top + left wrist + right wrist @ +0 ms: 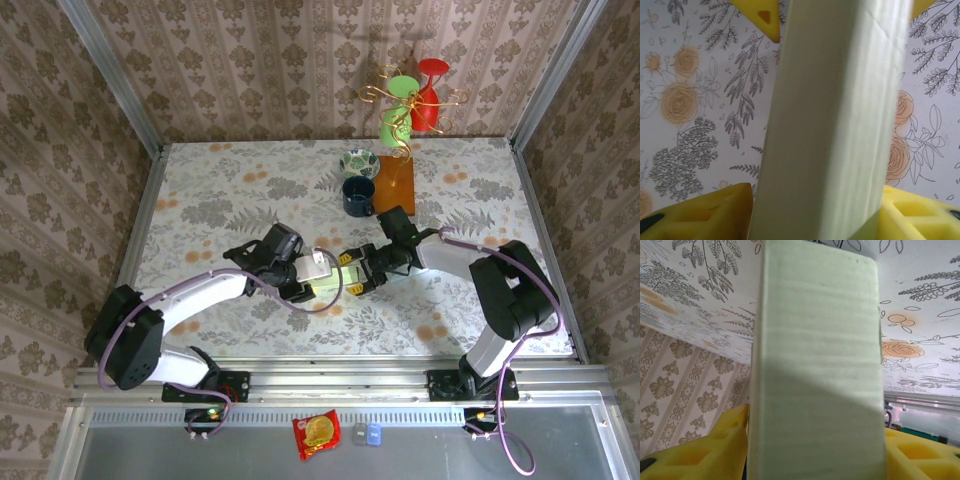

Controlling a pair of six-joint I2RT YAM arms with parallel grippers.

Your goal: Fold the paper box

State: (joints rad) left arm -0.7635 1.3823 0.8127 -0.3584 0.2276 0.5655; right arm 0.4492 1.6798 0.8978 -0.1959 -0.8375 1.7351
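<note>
1. Paper box: it sits near the table's centre, a little toward 6 o'clock, spanned between both grippers. Its pale green panel stands between the fingers in each wrist view. If 1 side lets go, the half-formed box could sag or unfold.
2. Left gripper, at the box's 9 o'clock: its yellow fingers touch the panel on both sides, so it appears to be gripping the box. A harder squeeze could crease the thin card away from a fold line.
3. Right gripper, at the box's 3 o'clock: its fingers straddle the panel, with a dark sliver on 1 side. I cannot tell whether it is clamping. A loose hold here would let the box twist around the left grip.
4. With 2 arms this close, opposed pulls could tear the card.
5. Blue mug, at the box's 12 o'clock beside a wooden board: a wide swing that way could knock it.
</note>
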